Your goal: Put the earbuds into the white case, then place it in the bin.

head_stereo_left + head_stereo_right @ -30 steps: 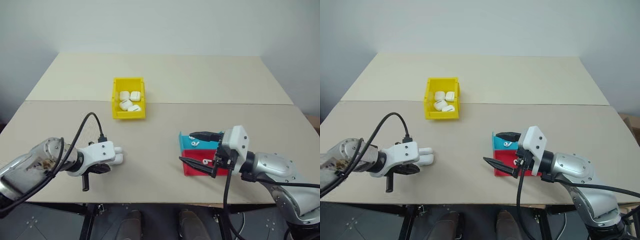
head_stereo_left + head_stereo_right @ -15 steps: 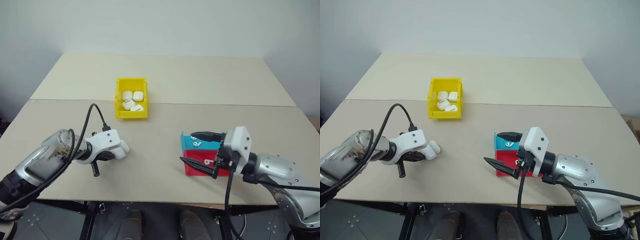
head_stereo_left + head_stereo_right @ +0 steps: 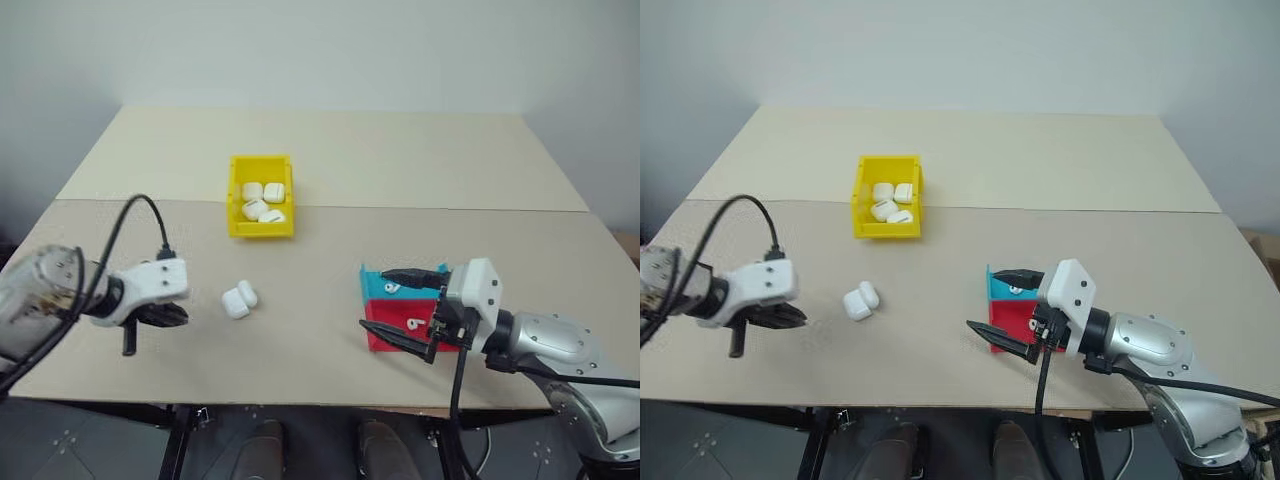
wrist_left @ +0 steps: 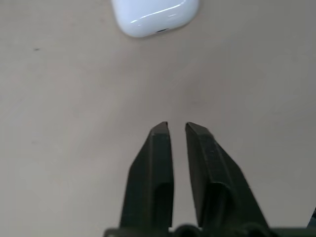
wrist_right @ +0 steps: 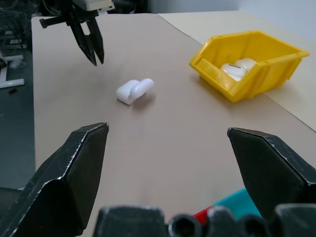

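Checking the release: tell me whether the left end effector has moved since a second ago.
Yes. The left end effector has drawn back toward the robot's left, away from the yellow bin, leaving the open white case alone on the table.

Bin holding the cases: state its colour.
Bright yellow bin; right wrist view shows it best.

Left gripper [image 4: 177,127] hangs with jaws nearly together; right gripper [image 3: 400,305] is level, jaws spread wide.
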Controlling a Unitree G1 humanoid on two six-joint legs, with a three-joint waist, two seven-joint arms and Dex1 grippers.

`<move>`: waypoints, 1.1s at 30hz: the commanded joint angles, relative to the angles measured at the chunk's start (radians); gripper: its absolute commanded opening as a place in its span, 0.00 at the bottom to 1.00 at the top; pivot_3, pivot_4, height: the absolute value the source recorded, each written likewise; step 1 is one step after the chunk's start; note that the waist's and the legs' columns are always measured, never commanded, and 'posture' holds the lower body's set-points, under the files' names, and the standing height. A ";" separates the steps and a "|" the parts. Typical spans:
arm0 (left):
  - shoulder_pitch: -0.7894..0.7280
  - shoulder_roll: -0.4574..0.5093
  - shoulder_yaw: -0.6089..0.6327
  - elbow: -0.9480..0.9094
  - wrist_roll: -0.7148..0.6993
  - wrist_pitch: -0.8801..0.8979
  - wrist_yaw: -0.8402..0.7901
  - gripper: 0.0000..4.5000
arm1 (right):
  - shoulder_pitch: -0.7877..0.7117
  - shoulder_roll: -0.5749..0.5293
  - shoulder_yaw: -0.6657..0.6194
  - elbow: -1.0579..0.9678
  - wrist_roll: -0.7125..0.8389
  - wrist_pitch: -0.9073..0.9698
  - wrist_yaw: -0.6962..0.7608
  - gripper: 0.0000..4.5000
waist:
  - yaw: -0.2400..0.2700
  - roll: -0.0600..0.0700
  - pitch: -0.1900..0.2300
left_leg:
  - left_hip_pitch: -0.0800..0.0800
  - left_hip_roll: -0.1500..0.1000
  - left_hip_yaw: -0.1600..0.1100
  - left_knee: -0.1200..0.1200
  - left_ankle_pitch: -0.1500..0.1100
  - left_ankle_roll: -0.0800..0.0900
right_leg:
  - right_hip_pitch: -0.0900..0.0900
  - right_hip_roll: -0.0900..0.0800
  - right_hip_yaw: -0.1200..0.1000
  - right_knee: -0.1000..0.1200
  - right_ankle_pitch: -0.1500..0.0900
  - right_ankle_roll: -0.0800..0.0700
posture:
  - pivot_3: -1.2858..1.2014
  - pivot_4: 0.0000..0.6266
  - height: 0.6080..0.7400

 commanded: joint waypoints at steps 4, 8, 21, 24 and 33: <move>-0.102 -0.009 0.029 -0.064 -0.065 0.087 -0.078 0.64 | 0.000 0.010 0.008 -0.028 0.003 -0.030 0.006 1.00 | -0.006 0.000 0.000 | 0.000 0.000 0.000 0.000 0.000 0.000 | 0.000 0.000 0.000 0.000 0.000 0.000 | 0.52 0.24 1.00; -0.153 -0.027 -0.013 -0.069 -0.047 0.132 -0.094 0.92 | 0.006 0.009 0.009 -0.034 0.002 -0.031 0.004 1.00 | -0.012 0.000 0.000 | -0.001 0.001 0.000 0.000 0.000 0.001 | -0.001 0.001 0.000 0.001 0.000 0.000 | 0.52 0.24 1.00; -0.409 -0.146 -0.284 -0.096 0.033 0.461 -0.104 1.00 | 0.019 0.006 0.001 -0.028 -0.007 -0.051 0.003 1.00 | -0.011 0.000 0.000 | -0.001 0.000 -0.001 0.001 -0.001 0.001 | -0.001 0.001 0.000 0.001 0.000 0.001 | 0.52 0.24 1.00; -0.439 -0.179 -0.332 -0.072 0.070 0.474 -0.079 1.00 | 0.006 0.006 0.008 -0.023 -0.009 -0.051 0.004 1.00 | -0.008 0.000 0.000 | -0.001 0.000 -0.001 0.001 -0.001 0.001 | 0.000 0.001 0.000 0.001 0.000 0.000 | 0.52 0.24 1.00; -0.460 -0.267 -0.432 0.031 0.182 0.425 -0.029 1.00 | -0.009 0.004 0.006 -0.018 -0.006 -0.050 0.006 1.00 | -0.007 0.000 0.000 | -0.001 0.000 -0.002 0.002 -0.001 0.001 | 0.000 0.001 0.000 0.001 0.000 0.000 | 0.52 0.24 1.00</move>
